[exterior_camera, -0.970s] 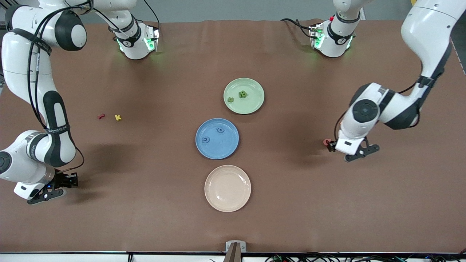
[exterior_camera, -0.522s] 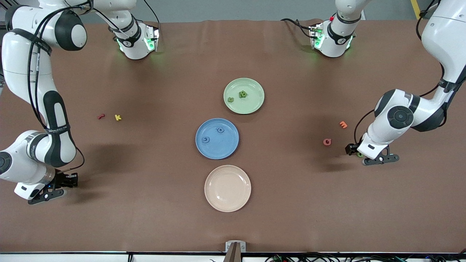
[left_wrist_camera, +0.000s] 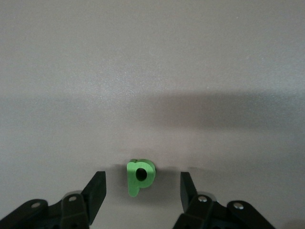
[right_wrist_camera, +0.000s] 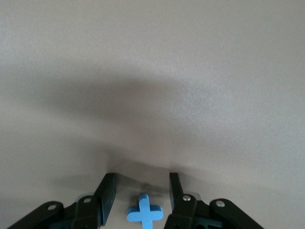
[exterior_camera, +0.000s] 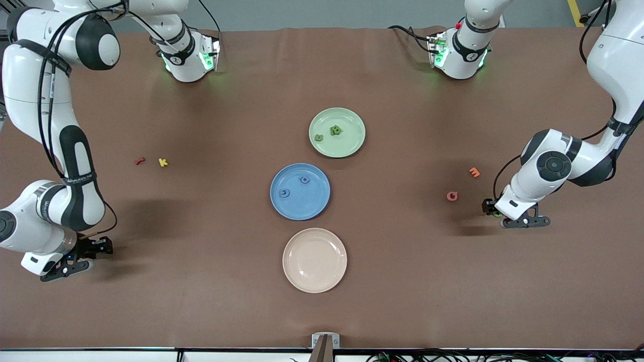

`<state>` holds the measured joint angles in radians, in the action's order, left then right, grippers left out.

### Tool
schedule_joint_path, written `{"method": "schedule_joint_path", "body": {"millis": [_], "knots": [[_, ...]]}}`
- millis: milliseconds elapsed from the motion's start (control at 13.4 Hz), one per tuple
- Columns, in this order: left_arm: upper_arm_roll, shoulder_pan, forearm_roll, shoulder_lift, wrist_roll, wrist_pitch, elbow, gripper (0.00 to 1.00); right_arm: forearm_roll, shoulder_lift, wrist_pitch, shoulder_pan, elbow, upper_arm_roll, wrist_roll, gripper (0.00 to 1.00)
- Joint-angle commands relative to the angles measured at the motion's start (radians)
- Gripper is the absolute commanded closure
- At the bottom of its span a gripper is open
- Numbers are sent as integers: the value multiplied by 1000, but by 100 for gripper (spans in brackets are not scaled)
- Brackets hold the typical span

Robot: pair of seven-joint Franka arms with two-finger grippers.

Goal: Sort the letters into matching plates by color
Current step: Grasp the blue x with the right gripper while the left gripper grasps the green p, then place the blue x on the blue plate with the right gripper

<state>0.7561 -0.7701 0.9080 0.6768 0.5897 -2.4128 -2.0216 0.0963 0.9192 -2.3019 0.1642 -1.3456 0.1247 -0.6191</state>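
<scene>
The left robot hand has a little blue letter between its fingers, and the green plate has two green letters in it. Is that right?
Not quite. The letter between the fingers of the left gripper is green, not blue; the left wrist view shows that. The green plate does hold two green letters.

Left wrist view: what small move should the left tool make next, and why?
Probably close the left tool on the green letter. The letter lies on the table between its open fingers, not yet gripped, and belongs in the green plate.
</scene>
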Motion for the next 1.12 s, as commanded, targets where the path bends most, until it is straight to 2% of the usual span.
{"method": "schedule_joint_path", "body": {"millis": [0,299,746,1045], "knots": [[3,-30,20,10,-40,-11,11,33,5,7,59,24,31,-16,-1,45],[5,-46,8,30,-54,-20,18,37,3,6,94,29,30,-14,-1,45],[8,-44,3,27,-44,-23,18,37,0,7,91,31,28,-14,-8,78],[11,-41,-12,30,-48,-25,21,38,-1,4,96,26,28,-14,-5,85]]}}
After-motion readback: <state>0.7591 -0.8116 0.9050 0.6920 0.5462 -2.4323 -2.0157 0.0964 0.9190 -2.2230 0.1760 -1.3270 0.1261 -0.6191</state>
